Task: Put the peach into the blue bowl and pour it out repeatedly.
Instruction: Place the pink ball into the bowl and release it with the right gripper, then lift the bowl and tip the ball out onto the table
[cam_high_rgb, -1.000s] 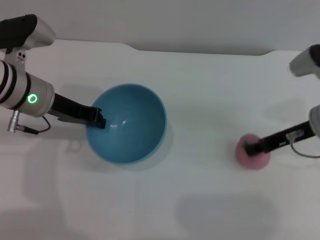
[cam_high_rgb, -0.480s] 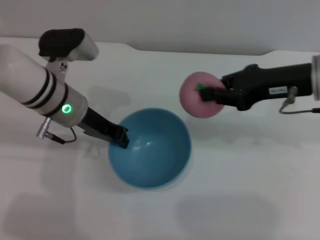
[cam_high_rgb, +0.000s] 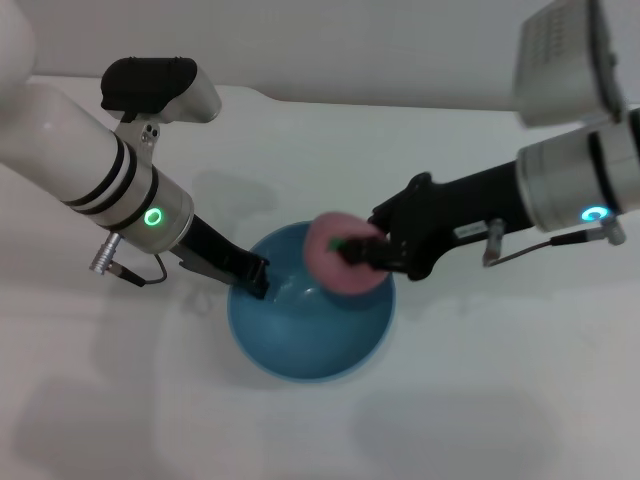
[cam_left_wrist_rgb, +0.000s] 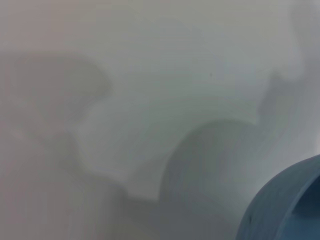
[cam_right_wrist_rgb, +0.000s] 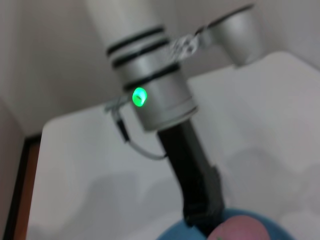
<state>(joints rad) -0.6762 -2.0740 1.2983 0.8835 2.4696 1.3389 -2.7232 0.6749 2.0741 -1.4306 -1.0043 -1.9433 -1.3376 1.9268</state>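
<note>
Right gripper (cam_high_rgb: 358, 250) is clamped on the peach (cam_high_rgb: 338, 257), holding it just over the blue bowl (cam_high_rgb: 300, 345) at about its 1 o'clock rim. Left gripper (cam_high_rgb: 255, 281) pinches the bowl's rim at 10 o'clock.

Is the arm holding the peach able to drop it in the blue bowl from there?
Probably yes. The right gripper holds the peach over the open blue bowl, and nothing lies between them. The left gripper clamps only the bowl's rim on the far side from the peach, so the middle looks free.
</note>
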